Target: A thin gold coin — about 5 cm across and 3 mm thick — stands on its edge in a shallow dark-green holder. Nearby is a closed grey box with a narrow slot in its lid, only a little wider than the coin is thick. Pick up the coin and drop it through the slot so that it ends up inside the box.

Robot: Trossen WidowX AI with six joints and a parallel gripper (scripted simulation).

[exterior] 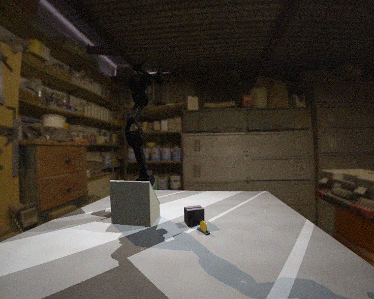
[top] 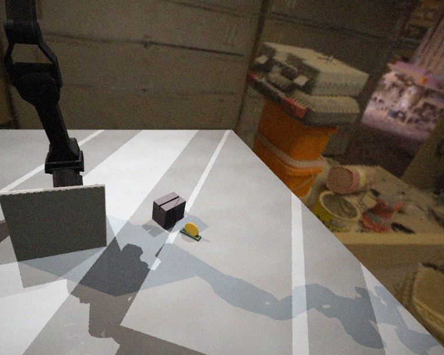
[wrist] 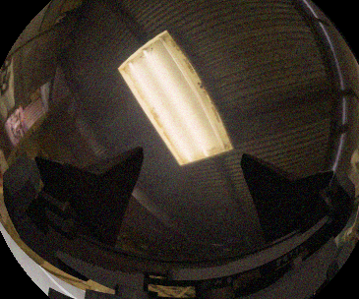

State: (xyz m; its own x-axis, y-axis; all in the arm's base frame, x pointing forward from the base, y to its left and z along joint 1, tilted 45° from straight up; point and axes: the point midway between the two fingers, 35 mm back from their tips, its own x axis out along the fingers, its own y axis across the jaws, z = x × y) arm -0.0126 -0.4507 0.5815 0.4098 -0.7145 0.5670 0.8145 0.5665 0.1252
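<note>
The gold coin stands on its edge in the dark-green holder. The closed box looks dark purplish grey and stands just behind and left of the holder in the top and exterior views. A thin dark slot runs across its lid. My gripper is open and empty, raised high above the table and pointing up at the ceiling. It is far from the coin and outside the top view. The coin, holder and box do not show in the wrist view.
A large grey-green block, with a sloping side in the exterior view, stands left of the box, in front of the arm's base. Broad shadows and bright stripes cross the table. The table's right edge lies beyond the coin.
</note>
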